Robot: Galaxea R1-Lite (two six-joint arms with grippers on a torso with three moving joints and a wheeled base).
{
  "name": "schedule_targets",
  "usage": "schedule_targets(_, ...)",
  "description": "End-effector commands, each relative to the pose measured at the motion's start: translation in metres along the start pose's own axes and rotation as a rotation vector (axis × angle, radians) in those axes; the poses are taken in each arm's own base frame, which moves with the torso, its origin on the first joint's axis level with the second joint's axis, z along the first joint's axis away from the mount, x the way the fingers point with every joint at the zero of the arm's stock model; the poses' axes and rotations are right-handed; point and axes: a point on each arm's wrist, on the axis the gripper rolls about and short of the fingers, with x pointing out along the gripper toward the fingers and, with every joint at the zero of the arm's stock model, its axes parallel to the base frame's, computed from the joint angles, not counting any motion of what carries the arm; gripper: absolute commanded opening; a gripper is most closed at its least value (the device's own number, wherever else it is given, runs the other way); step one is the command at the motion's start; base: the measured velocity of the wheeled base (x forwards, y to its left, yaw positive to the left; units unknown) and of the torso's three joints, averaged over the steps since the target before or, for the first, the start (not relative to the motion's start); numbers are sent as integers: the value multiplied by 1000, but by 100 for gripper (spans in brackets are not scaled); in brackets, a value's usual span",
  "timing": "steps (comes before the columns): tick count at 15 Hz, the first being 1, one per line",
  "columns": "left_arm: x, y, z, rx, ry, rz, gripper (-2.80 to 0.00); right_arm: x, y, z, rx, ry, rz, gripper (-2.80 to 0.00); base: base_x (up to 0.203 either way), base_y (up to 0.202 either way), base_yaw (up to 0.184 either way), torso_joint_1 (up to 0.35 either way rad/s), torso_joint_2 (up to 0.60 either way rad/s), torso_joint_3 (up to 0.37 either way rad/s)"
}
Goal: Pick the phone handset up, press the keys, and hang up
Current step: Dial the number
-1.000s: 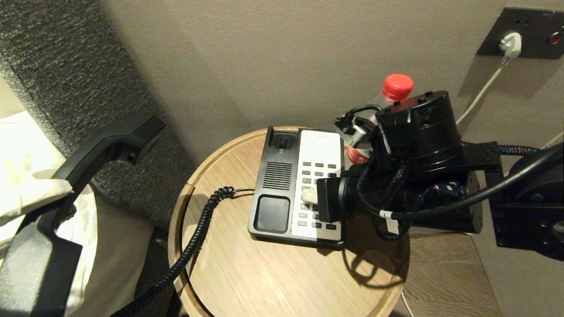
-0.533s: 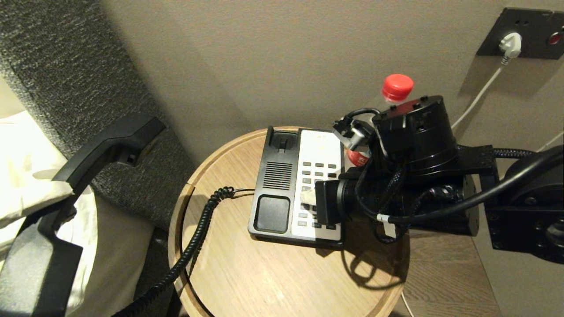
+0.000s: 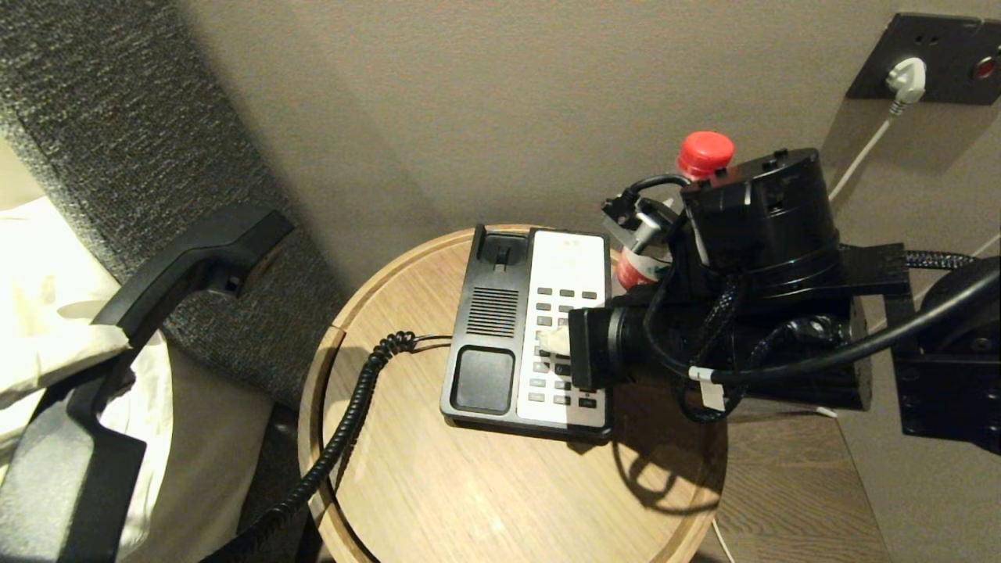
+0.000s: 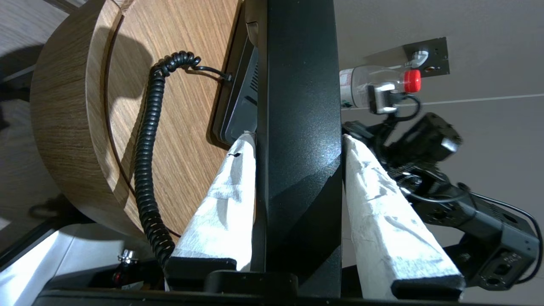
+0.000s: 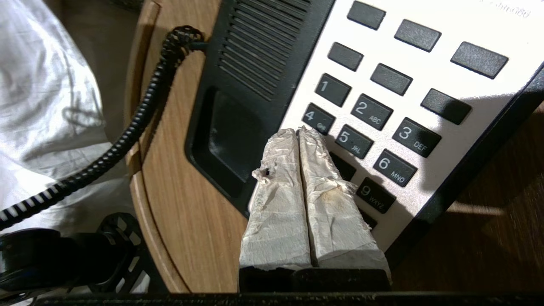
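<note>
Well off the cradle, phone handset [image 3: 188, 262] pinched between left hand [image 4: 297, 140] fingers, right hand [image 5: 298, 132] pressed together over keys [image 5: 374, 112]

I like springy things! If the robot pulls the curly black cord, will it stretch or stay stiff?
The coiled cord probably stretches and droops: it sags off the round table toward the phone handset, held by the left gripper. It looks floppy and light.
</note>
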Motion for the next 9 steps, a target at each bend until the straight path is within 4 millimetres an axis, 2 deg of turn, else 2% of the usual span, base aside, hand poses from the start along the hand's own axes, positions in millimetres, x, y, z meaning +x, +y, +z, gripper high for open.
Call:
schedule_targets(1, 0, 0, 0, -5, 0, -2, -280, -10, 0, 0, 2, -5, 4, -280, 0, 0, 0, 0, 0, 0)
schedule_targets(9, -1, 3, -3, -8, 16, -5, -280, -24, -5, -11, -1, 39, -20, -280, 0, 0, 0, 0, 0, 0)
